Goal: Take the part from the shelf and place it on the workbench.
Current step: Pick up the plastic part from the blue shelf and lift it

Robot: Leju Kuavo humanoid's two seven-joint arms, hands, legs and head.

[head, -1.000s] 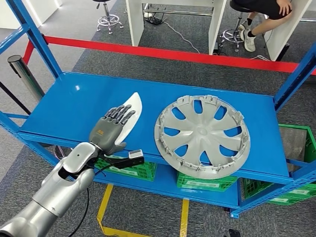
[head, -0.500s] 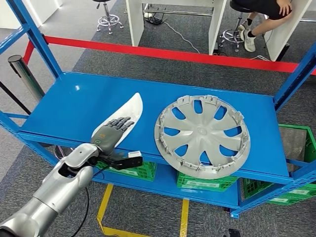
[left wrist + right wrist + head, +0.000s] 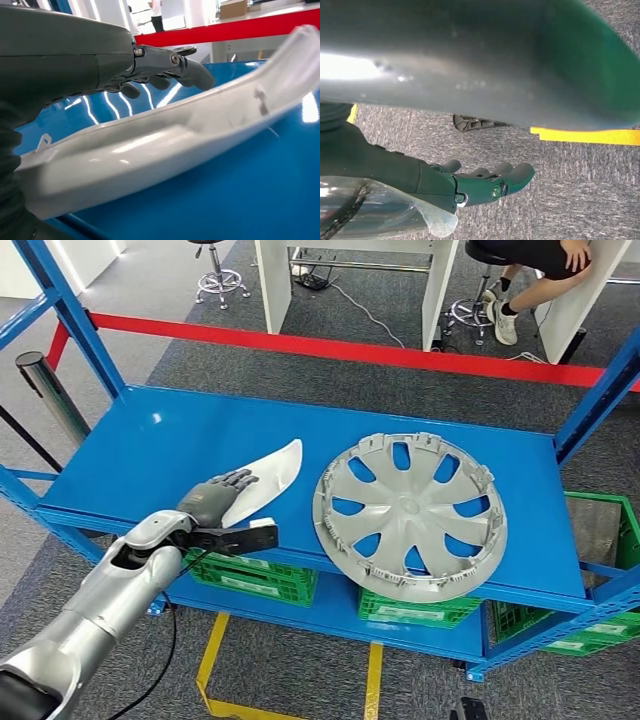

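Head cam high over shelf (wrist cams close-up)

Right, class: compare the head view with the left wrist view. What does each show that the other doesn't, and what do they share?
Head view alone: the grey wheel cover, green crates beneath, and a seated person. Left wrist view alone: the white part's curved underside close up, raised off the shelf at its far end, and a standing person. Both: the left hand over the white part on the blue shelf.

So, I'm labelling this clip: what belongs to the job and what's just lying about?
Job:
white part
left hand, on the part
shelf

Lying about:
hubcap
green crates
red tape
stools
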